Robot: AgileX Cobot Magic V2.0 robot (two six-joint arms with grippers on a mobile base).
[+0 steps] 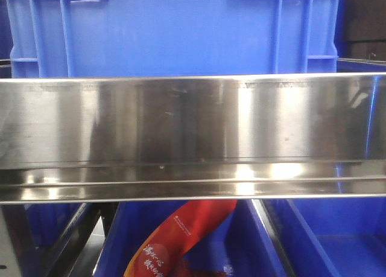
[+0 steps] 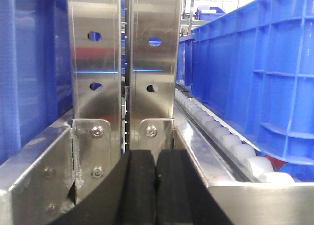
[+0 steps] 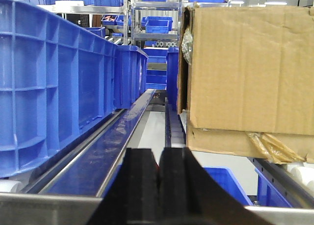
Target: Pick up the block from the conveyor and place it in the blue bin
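- Front view: polished stainless-steel rail (image 1: 193, 138) fills the middle band, nearest the lens, horizontal, smooth, mirror-bright with faint scratches. One ribbed blue plastic crate (image 1: 175, 29) stands behind and above it. Below the rail, blue bins (image 1: 325, 241) sit side by side, parted by steel dividers; their count cannot be told. One red printed packet (image 1: 181, 241) lies tilted in the middle bin. Neither arm, block nor conveyor belt shows in this view.
- Left wrist view: left gripper (image 2: 156, 186) sits at the bottom edge, level, pointing straight at the rack. Its two black, matte pads (image 2: 140, 186) are pressed together with only a thin seam between them, nothing held.
- Ahead of it stand two upright steel posts (image 2: 95, 63), each with visible oval holes, bolted to bracket plates (image 2: 91, 156) by round-head screws. One row of white rollers (image 2: 230, 146) runs away on the right, beside a ribbed blue crate wall (image 2: 255, 73). A second blue wall (image 2: 29, 73) closes the left.
- Right wrist view: right gripper (image 3: 158, 186) is likewise low and level, aimed down an aisle. Its two black pads (image 3: 142, 186) meet along a narrow seam, nothing between them.
- One large ribbed blue bin (image 3: 54, 87) lies left, a smaller blue bin (image 3: 130, 75) behind it. One glossy steel track (image 3: 105, 151) runs away beneath them. One brown corrugated cardboard box (image 3: 250, 68) stands right, crumpled tape at its lower edge. Distant steel shelving (image 3: 157, 19) carries several small blue bins.
- No block and no dark conveyor belt is visible in any view.
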